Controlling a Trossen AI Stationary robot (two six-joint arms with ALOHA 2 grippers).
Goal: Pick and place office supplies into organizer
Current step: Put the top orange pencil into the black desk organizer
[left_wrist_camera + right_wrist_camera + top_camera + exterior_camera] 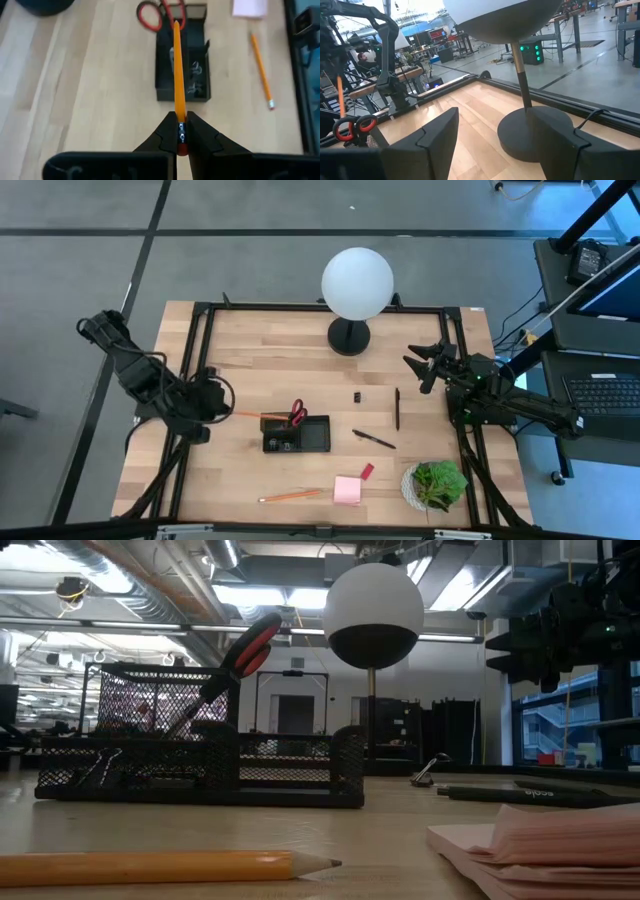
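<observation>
Left gripper clamps the orange wooden pencil, tip over the black mesh organizer's nine-o'clock edge. Right gripper hangs wide at three o'clock, bare tabletop beneath.

Open-plan lab — exposed ceiling ducts, workbenches.

Scissors upright in organizer
</observation>
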